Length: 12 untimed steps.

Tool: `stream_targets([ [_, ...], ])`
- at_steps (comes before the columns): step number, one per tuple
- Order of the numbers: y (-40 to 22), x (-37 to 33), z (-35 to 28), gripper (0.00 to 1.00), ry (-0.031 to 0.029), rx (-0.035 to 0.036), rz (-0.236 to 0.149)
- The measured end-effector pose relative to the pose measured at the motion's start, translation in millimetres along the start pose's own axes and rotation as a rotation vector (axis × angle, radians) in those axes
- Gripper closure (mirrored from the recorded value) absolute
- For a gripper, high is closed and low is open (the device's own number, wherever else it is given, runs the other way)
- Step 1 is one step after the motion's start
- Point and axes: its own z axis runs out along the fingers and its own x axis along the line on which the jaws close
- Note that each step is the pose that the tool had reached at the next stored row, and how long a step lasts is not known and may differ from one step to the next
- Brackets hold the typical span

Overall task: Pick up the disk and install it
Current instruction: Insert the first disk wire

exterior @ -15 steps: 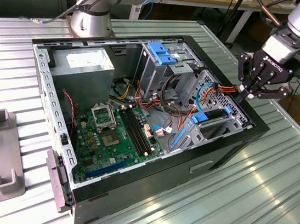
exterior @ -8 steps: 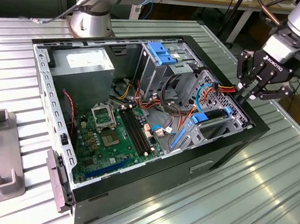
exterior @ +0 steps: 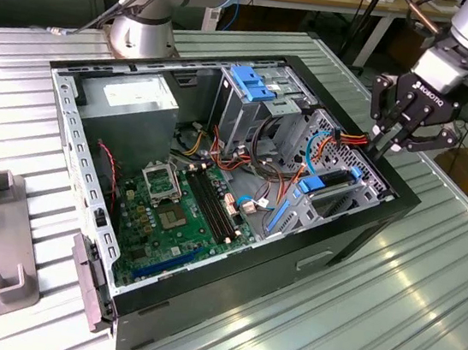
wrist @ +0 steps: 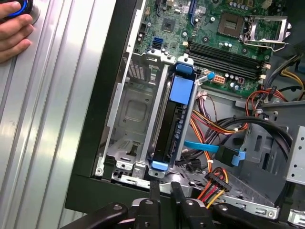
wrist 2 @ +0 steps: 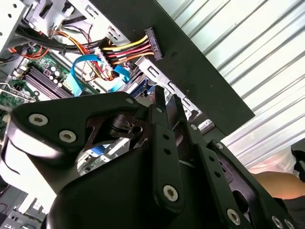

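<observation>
pincer (wrist: 165, 186) slightly open, holding nothing | disk (wrist: 174, 126) on its edge in the bay (wrist: 128, 114), just ahead of pincer | likely hard, a bit heavy, easy to break; grab by blue frame (wrist: 182, 89)

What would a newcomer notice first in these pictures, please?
The open computer case on the ribbed metal table, its green motherboard exposed, draws the eye first. The gripper hangs over the case's edge at the exterior view's right, near the blue-framed disk standing on edge inside.
</observation>
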Motion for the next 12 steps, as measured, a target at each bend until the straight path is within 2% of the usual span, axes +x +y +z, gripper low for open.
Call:
stream_targets([
  [2,-0.3,-1.3,-1.6,0.76,-0.0002,-0.0004,-0.025],
  [5,-0.7,-1.3,-1.9,0.76,-0.0002,-0.0021,-0.119],
  [12,-5.9,0.1,-1.8,0.76,-0.0006,-0.0035,-0.194],
])
